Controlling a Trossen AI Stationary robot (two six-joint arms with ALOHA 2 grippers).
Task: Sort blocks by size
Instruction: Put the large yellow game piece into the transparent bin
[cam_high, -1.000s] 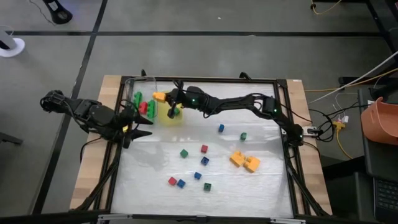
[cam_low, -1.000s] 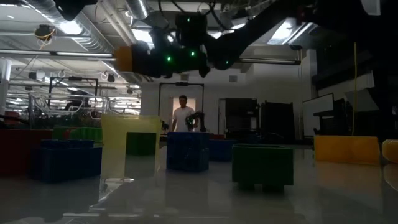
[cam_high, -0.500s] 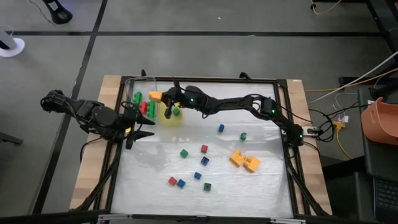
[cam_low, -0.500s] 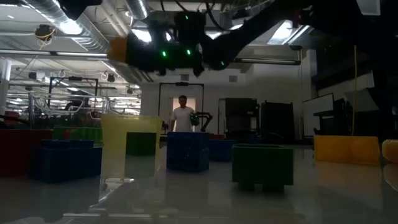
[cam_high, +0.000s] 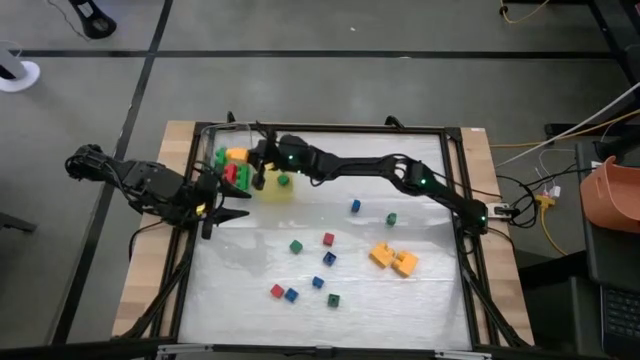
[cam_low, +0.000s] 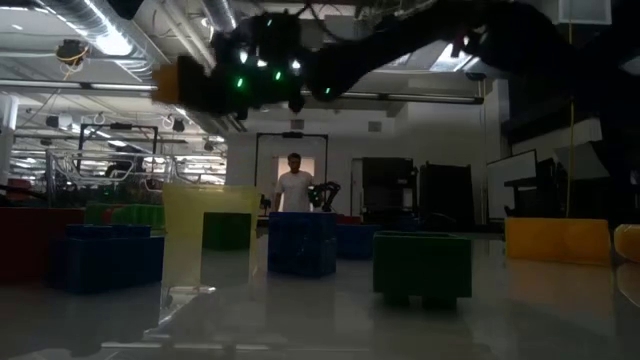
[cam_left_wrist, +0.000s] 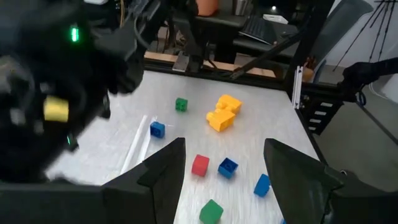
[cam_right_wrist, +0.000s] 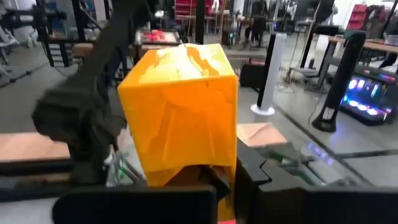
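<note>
My right gripper (cam_high: 247, 159) reaches across to the table's far left and is shut on an orange brick (cam_high: 237, 155), held over the clear container (cam_high: 212, 135). The brick fills the right wrist view (cam_right_wrist: 180, 106) and shows high in the low view (cam_low: 168, 82). Green (cam_high: 221, 158) and red (cam_high: 230, 173) bricks lie in the container. A green cube (cam_high: 283, 180) sits on the yellow tray (cam_high: 275, 192). My left gripper (cam_high: 228, 206) is open and empty at the table's left edge, beside the container. My right gripper pinches the orange brick between its two fingers at the brick's near, lower end (cam_right_wrist: 208, 163). The fingers come from the table's right side. The brick sticks out beyond the fingertips, lifted clear above the container.
Small cubes lie loose mid-table: blue (cam_high: 355, 206), green (cam_high: 391, 218), green (cam_high: 296, 246), red (cam_high: 328, 239), and several more near the front (cam_high: 291, 295). Two orange bricks (cam_high: 393, 259) lie at the right. A dark frame (cam_high: 330, 128) borders the table. A person (cam_low: 294, 188) stands far behind.
My right gripper has moved toward the table's left edge with the orange brick, from beside the yellow tray to over the clear container. The brick stays lifted in the hold.
</note>
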